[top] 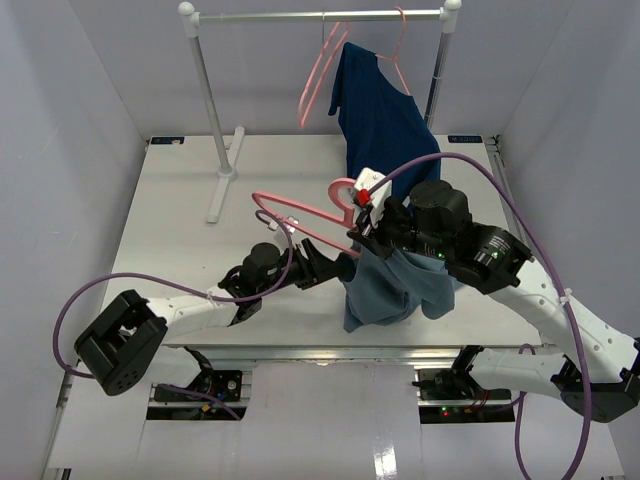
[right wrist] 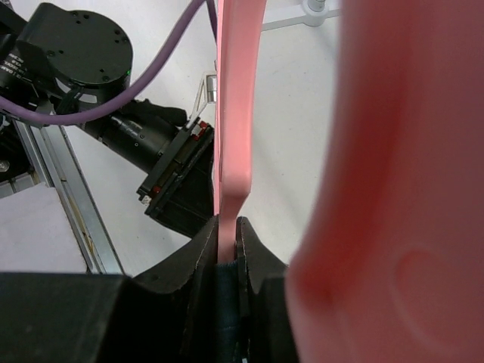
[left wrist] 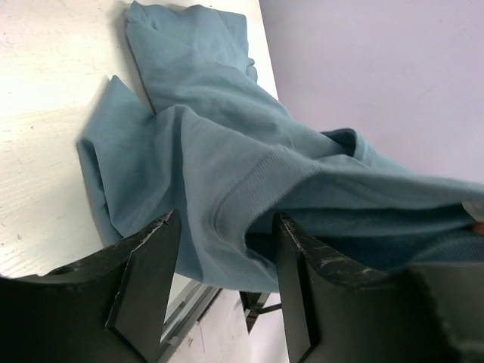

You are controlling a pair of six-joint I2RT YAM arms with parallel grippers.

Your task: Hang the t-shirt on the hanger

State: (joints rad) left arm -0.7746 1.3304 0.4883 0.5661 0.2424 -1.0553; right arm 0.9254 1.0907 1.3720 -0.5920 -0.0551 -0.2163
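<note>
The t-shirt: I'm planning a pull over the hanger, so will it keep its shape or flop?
Likely floppy: the t-shirt drapes in soft folds. Probably light, and apt to bunch when pushed, as its crumpled end on the table suggests.

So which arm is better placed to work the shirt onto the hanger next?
Left, probably. The left tool is open with t-shirt fabric between its fingers, ready to grip and pull. The right tool is shut on the hanger, holding it up, so it is not free.
</note>
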